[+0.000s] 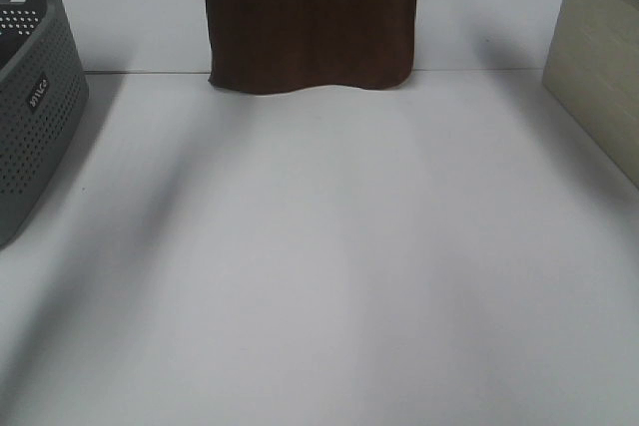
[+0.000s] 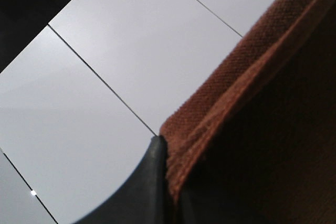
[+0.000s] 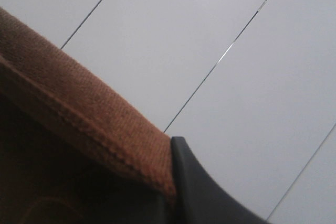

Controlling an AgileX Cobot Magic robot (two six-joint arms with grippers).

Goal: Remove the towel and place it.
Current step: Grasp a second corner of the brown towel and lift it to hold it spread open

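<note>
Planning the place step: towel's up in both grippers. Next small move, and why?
Probably bring both grippers nearer and lower them together, draping it flat. The towel hangs at the far end, its bottom edge about at the table; the left gripper and right gripper each pinch its hem, and the near surface looks free.

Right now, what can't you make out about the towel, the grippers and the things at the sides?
High view: the upper edge cuts off the top of the towel; the side edges cut the basket and beige box, contents unseen.
Wrist views: of the left gripper and right gripper only one finger each shows; the towel hides the rest.
</note>
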